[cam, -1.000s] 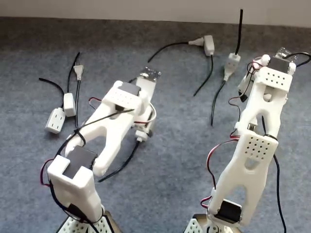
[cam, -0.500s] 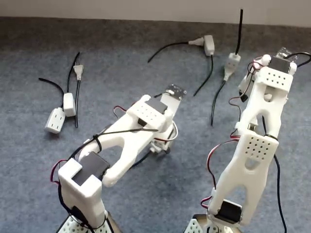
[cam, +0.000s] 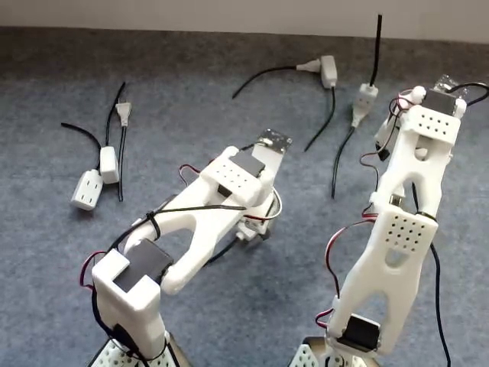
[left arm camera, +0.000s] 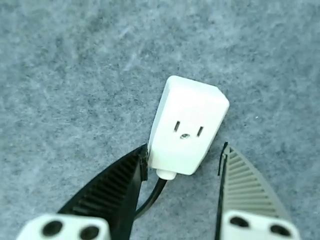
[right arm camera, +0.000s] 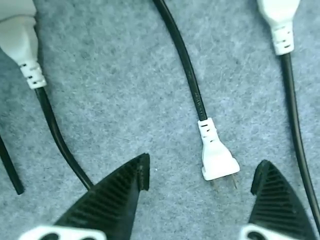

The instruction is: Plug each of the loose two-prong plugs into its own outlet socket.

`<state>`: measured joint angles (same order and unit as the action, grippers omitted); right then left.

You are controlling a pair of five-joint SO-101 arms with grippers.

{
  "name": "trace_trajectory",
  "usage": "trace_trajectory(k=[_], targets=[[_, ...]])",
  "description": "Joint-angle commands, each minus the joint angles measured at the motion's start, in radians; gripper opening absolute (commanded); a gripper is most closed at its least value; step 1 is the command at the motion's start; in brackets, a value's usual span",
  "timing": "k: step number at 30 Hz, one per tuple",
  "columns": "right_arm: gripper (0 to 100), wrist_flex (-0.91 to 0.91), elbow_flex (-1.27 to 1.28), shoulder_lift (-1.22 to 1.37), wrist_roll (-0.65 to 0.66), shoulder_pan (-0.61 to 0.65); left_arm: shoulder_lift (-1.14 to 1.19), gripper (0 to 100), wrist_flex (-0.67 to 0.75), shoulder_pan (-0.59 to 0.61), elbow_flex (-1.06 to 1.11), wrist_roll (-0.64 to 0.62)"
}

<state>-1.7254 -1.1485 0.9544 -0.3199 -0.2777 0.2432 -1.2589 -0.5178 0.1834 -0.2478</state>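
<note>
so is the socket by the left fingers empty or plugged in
Empty: the outlet socket shows both slots bare, with no plug in them, between the open left fingers.

Your table cover (cam: 61, 252): grey cloth, felt-like, matt, fuzzy. Outlet socket (left arm camera: 186, 125): white plastic, smooth, faintly glossy. Plug (right arm camera: 217, 159): white plastic, dull metal prongs. Cord (right arm camera: 182, 55): black, smooth rubbery sheath. Your left fingers (left arm camera: 112, 185): ribbed matt plastic, one black, one light grey.

High camera looking down over the carpet (cam: 53, 252), wrist cameras close, facing down at it
</note>
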Motion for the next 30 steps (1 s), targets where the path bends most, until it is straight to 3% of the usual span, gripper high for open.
trace_trajectory(k=[1,9,14,30], targets=[[32.2,-0.035,-0.013,-0.024,-0.005,0.007,-0.039,23,-0.028,0.018,-0.058,0.058],[32.2,-0.035,-0.013,-0.024,-0.005,0.007,-0.108,23,-0.044,0.116,-0.062,0.071],[32.2,-0.035,-0.013,-0.024,-0.005,0.007,-0.024,23,0.049,0.145,-0.058,0.072],[32.2,-0.035,-0.013,-0.024,-0.005,0.004,0.093,23,0.023,-0.082,-0.056,0.064]])
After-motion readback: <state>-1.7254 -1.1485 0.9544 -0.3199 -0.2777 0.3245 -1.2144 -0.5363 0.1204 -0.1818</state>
